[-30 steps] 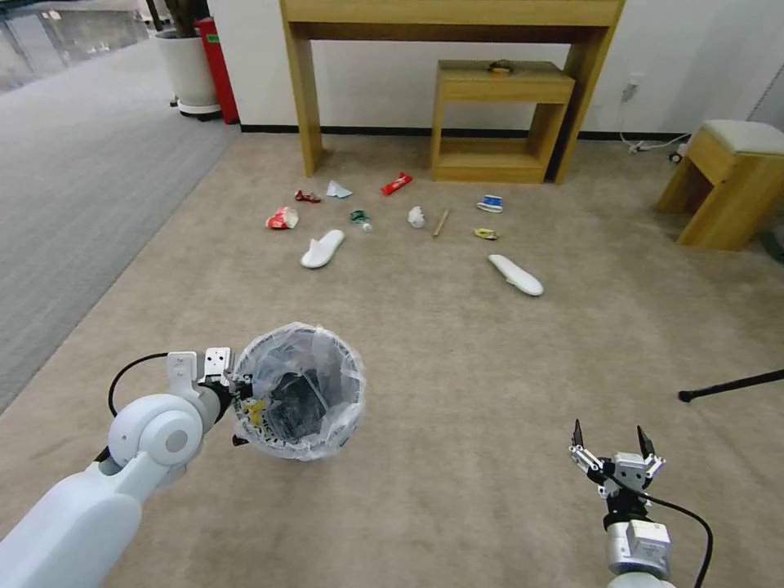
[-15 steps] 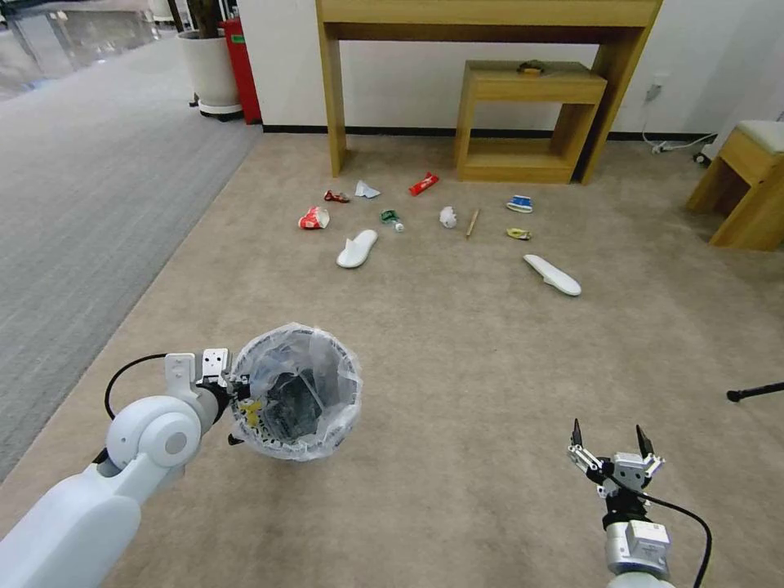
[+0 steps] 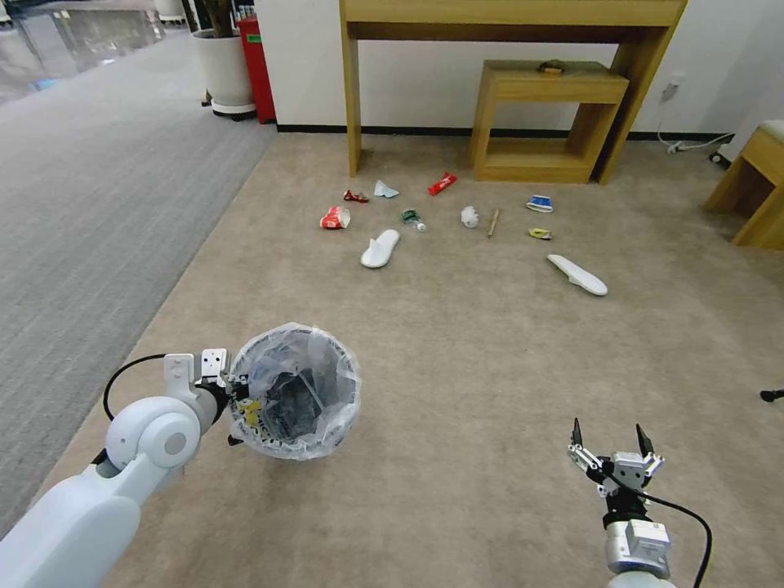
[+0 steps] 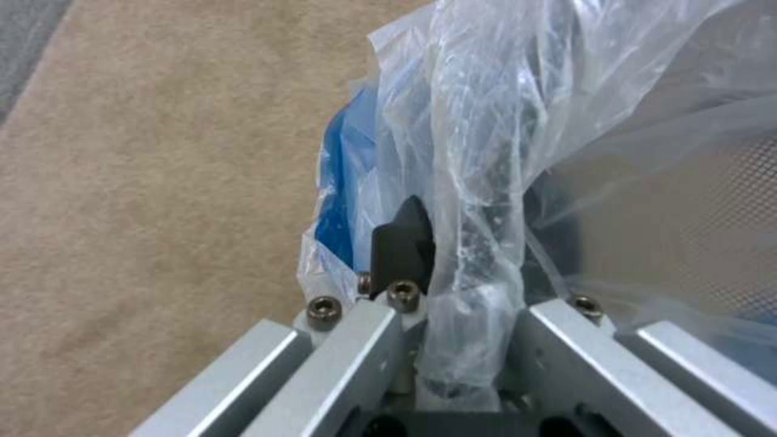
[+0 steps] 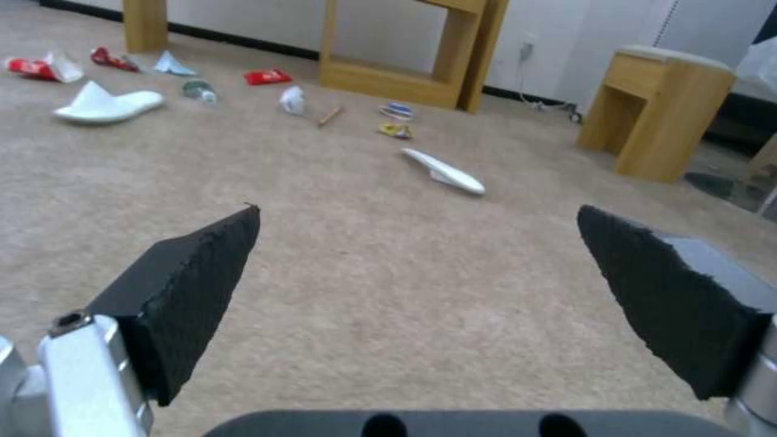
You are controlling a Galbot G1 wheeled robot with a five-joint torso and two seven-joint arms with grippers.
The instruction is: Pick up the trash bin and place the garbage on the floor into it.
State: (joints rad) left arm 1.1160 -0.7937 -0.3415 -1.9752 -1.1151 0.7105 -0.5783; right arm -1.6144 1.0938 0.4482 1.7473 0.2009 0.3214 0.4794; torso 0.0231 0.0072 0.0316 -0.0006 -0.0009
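The trash bin (image 3: 296, 390), black with a crinkled clear bag, hangs above the beige floor (image 3: 490, 367) at lower left. My left gripper (image 3: 237, 396) is shut on its rim; in the left wrist view one black finger (image 4: 402, 243) presses the bag (image 4: 485, 152) and blue edge. Low on the right, my right gripper (image 3: 608, 435) stands open over bare carpet. The garbage lies ahead near the furniture: two white slippers (image 3: 380, 247) (image 3: 577, 274), a crushed cup (image 3: 335, 217), a red wrapper (image 3: 442, 184), a bottle (image 3: 411, 217), a paper wad (image 3: 469, 216), a stick (image 3: 493, 222), a carton (image 3: 540, 203).
A wooden console table (image 3: 353, 98) and a low wooden shelf (image 3: 547, 122) stand against the far wall. A wooden stool (image 3: 759, 188) is at the right edge, a black tripod foot (image 3: 772, 395) below it. Grey striped carpet (image 3: 82, 204), a white plant pot (image 3: 222, 73) and a red box (image 3: 260, 65) lie to the left.
The whole head view has shifted right, so the camera has turned left. Both arms keep the same pose, the bin still held.
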